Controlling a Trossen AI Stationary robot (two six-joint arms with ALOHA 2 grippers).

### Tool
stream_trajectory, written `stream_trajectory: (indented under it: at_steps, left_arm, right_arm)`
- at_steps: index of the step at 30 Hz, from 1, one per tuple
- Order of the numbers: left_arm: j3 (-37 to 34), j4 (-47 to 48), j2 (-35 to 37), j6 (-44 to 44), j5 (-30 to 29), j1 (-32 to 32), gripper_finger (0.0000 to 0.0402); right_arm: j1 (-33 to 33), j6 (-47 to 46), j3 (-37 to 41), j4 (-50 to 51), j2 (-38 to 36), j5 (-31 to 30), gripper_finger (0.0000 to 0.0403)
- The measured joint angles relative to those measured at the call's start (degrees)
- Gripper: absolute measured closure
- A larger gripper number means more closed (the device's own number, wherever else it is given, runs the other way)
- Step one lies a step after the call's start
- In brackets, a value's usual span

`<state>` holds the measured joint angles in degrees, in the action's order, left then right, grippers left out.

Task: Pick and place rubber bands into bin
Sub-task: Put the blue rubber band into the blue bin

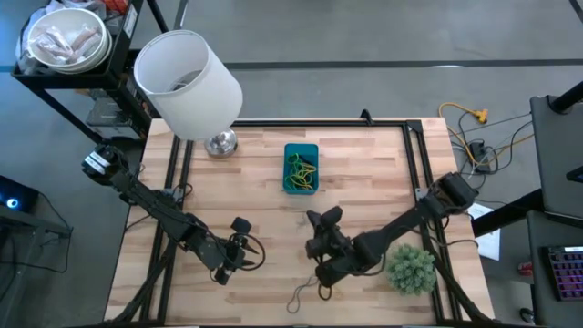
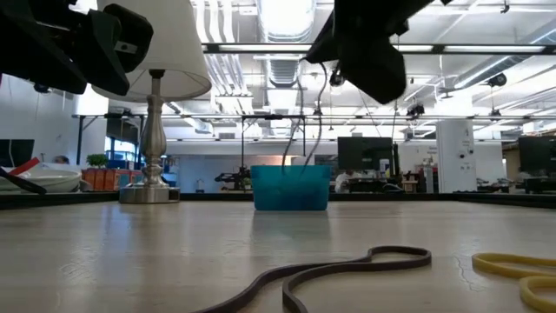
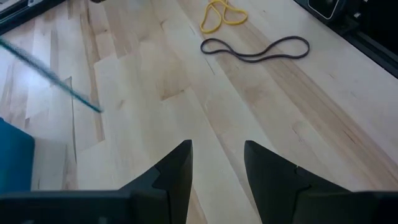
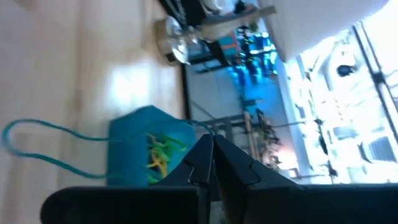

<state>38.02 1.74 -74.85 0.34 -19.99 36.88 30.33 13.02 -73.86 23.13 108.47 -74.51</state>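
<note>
— Where are the rubber bands?
— Some lie in the bin by the worktop's far edge; a dark band and a yellow band lie near its front edge.
— Your grippers?
— My right gripper is closed, mid-worktop; my left gripper hangs open.

Bare tabletop before bin, lamp crowding its left side

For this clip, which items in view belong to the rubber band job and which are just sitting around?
Part of the job:
- blue bin, with bands already inside
- dark rubber band on the table
- yellow rubber band next to it
- thin band pinched by the right gripper
- left gripper, open, empty

Just lying about:
- white lamp
- green plant ball
</note>
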Motion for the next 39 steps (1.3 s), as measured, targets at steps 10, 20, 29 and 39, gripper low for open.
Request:
stream_trajectory:
  at_steps: [10,20,29,39]
  left_arm:
    - [-0.49,0.0,0.0,0.0,0.01,0.05,0.0272]
    - [-0.61,0.02,0.0,0.0,0.0,0.04,0.0272]
    - [-0.61,-0.05,0.0,-0.01,0.0,0.02,0.0272]
    - [-0.59,-0.08,0.0,-0.02,0.02,-0.02,0.0272]
  right_arm:
    - [-6.57,5.63,-4.19,0.0,-0.04,-0.69,0.0394]
    - [-14.22,12.45,-9.2,0.12,-0.07,-0.42,0.0394]
    - [-22.43,11.75,-10.38,0.26,-0.09,7.23,0.0394]
    - [-30.69,4.62,-9.47,2.37,-0.09,20.53,0.0394]
